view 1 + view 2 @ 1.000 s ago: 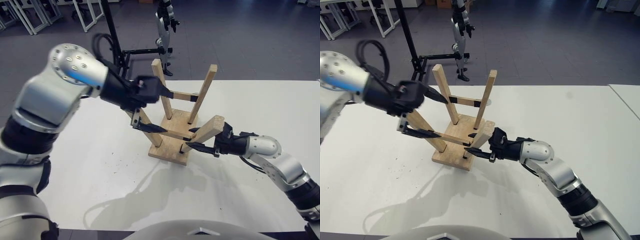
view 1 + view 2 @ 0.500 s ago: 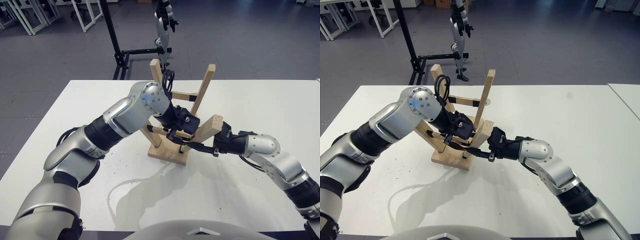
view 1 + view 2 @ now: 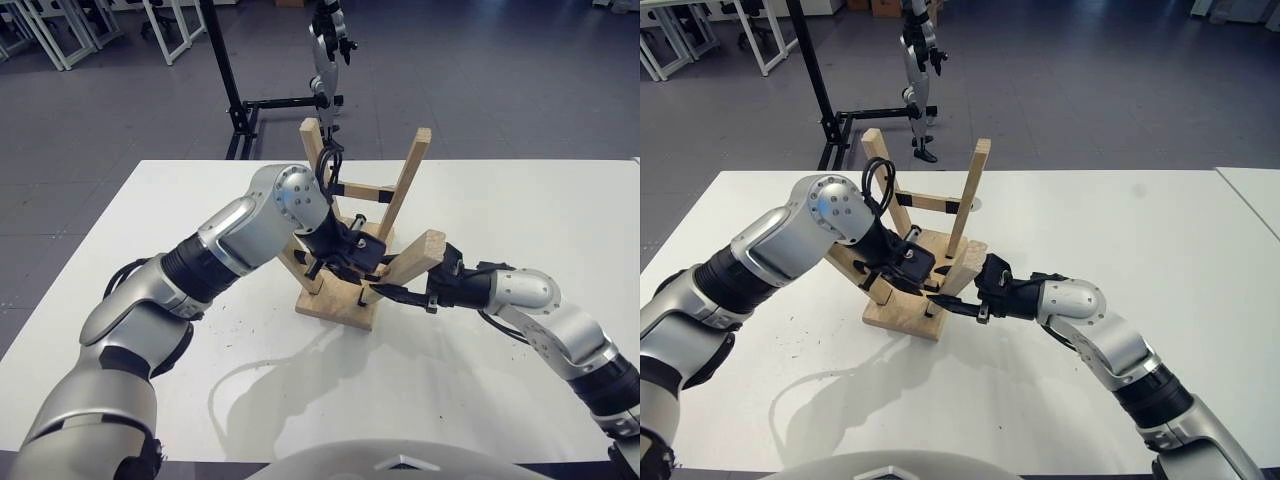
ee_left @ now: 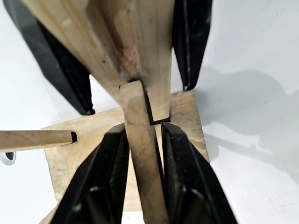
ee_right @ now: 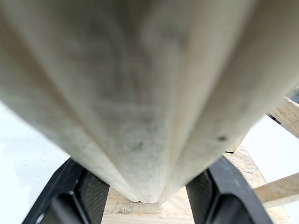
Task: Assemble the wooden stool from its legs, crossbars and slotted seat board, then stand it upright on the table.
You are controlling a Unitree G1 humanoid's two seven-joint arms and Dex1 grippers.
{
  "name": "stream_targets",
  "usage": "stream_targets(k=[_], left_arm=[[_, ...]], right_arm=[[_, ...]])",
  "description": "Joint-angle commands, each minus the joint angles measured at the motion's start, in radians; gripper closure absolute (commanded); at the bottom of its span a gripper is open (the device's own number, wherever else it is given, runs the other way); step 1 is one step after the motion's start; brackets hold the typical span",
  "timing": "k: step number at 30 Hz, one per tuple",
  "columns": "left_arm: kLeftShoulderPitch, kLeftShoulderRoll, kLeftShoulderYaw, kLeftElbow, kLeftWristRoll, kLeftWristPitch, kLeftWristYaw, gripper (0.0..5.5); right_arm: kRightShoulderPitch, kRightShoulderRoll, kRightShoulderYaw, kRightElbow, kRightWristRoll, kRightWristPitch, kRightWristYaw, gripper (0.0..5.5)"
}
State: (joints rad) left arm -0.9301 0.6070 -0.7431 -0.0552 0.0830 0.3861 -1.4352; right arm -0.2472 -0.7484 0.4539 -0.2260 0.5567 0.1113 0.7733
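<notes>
Clamping the low crossbar (image 4: 140,154) in left jaws above the seat board (image 3: 330,308), flat on the counter (image 3: 450,400); gripping the tilted leg (image 3: 420,250) in right jaws. Left wrist view: crossbar end meeting leg, arm-hidden from the head. Left elbow raised, right forearm low beside the board.

2 head eyes overlook the table (image 3: 560,215); 2 wrist cameras hug the stool (image 4: 140,46).

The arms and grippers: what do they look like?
The left arm and right arm have silver shells with black joint sections. A black cable loops at the left wrist. The left gripper and right gripper each have two black pointed fingers.
</notes>
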Motion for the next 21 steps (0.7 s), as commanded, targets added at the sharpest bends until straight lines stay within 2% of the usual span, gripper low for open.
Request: stream_targets(k=[1, 8, 17, 21], left_arm=[[0.037, 0.007, 0.036, -0.050, -0.030, 0.027, -0.026, 4.80], [0.010, -0.023, 0.128, 0.016, -0.039, -0.003, 0.046, 4.90], [0.033, -0.025, 0.130, -0.009, -0.041, 0.013, 0.041, 4.93], [0.041, -0.032, 0.131, -0.008, -0.039, 0.019, 0.048, 4.94]], right_arm=[[0.164, -0.061, 0.217, 0.217, -0.249, 0.244, 0.029, 3.47], [0.164, -0.056, 0.222, 0.236, -0.254, 0.241, 0.032, 3.47], [0.094, -0.014, 0.267, 0.261, -0.276, 0.261, 0.061, 3.47], [0.044, -0.007, 0.330, 0.272, -0.299, 0.309, 0.091, 3.47]])
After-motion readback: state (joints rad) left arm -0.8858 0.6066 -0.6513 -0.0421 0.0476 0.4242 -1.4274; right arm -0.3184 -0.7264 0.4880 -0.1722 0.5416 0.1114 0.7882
